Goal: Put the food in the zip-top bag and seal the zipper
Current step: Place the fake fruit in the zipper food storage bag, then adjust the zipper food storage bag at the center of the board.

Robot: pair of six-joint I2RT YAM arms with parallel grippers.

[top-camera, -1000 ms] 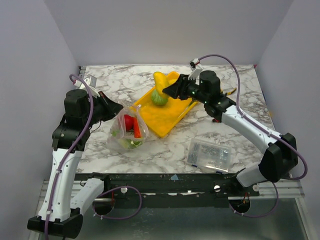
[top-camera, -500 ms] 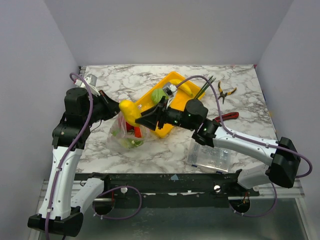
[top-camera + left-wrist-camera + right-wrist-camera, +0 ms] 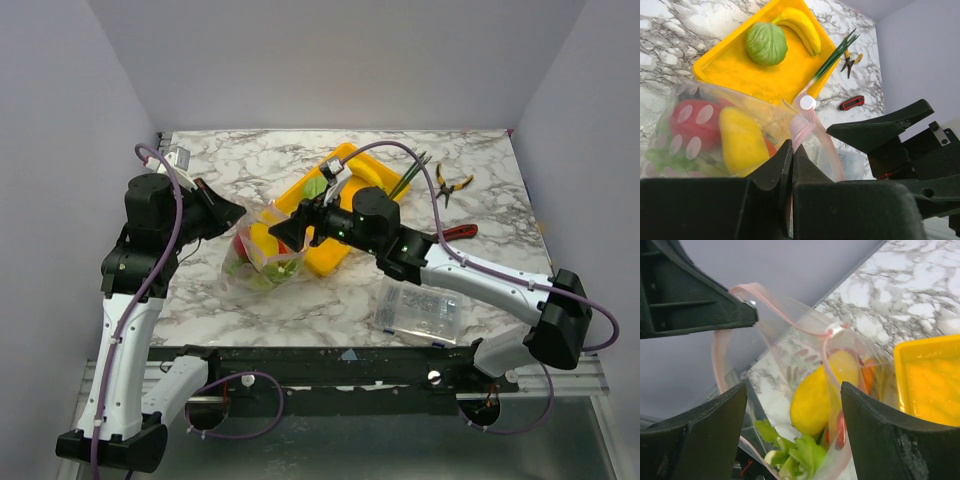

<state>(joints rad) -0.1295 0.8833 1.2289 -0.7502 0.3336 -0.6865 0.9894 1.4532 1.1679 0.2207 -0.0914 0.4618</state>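
Note:
The clear zip-top bag [image 3: 262, 262] lies left of the yellow tray [image 3: 328, 258], its mouth held up. My left gripper [image 3: 230, 212] [image 3: 792, 146] is shut on the pink zipper strip [image 3: 802, 127] at the bag's rim. My right gripper [image 3: 282, 228] [image 3: 792, 415] hangs open just over the mouth, nothing between its fingers. Inside the bag lie a yellow toy food [image 3: 817, 400] [image 3: 742, 140], a red piece [image 3: 690, 120] and green leafy pieces [image 3: 800, 455]. On the tray rest a green leafy ball [image 3: 766, 44], bananas [image 3: 800, 27] and a leek [image 3: 832, 57].
Yellow-handled pliers [image 3: 452, 182] and a red utility knife [image 3: 455, 232] lie to the right of the tray. A rigid clear box of small parts [image 3: 418, 308] sits near the front right, under my right forearm. White walls close in the table's left, back and right.
My right gripper carried the yellow toy food from the tray to the bag mouth and opened; the piece now lies inside the bag. My left gripper kept its hold.

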